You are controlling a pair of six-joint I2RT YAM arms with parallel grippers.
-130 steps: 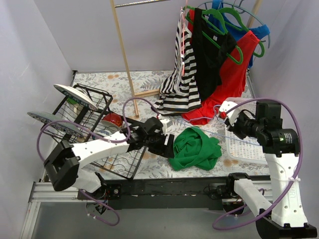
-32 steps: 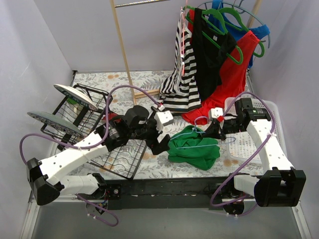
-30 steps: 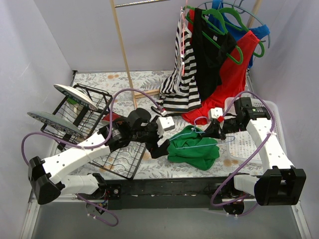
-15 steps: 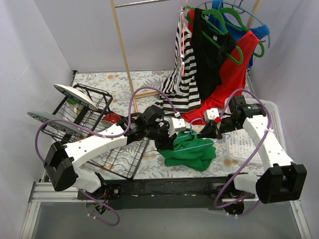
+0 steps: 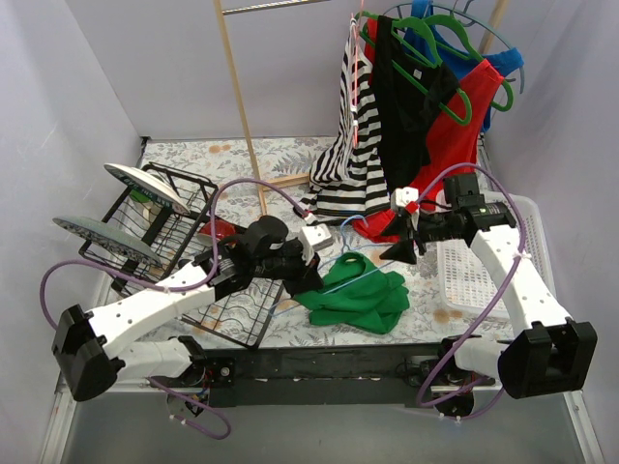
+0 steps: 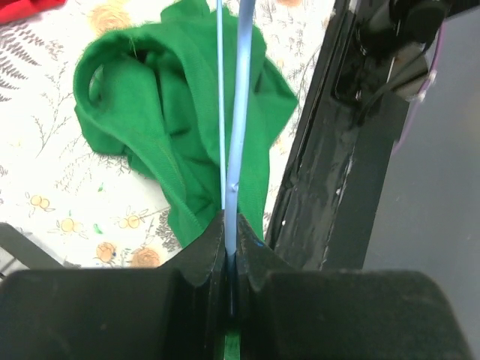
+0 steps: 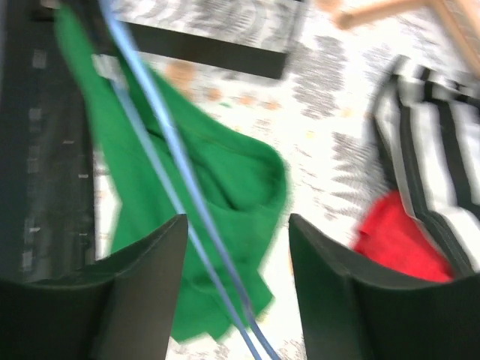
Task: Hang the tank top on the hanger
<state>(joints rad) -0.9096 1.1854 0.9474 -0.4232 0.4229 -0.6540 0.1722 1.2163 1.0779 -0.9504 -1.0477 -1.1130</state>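
Arms converge over mid-desk in the top view, left gripper point(image 5: 308, 278) reaching in low, right gripper point(image 5: 399, 252) angled down, the hanger point(image 5: 338, 281) between them above the tank top point(image 5: 360, 302), which lies heaped on the desk point(image 5: 222, 159). Only the left wrist view shows its jaws clamped on the hanger's wire. The blurred right wrist view shows its jaws apart, with the wires passing between them.
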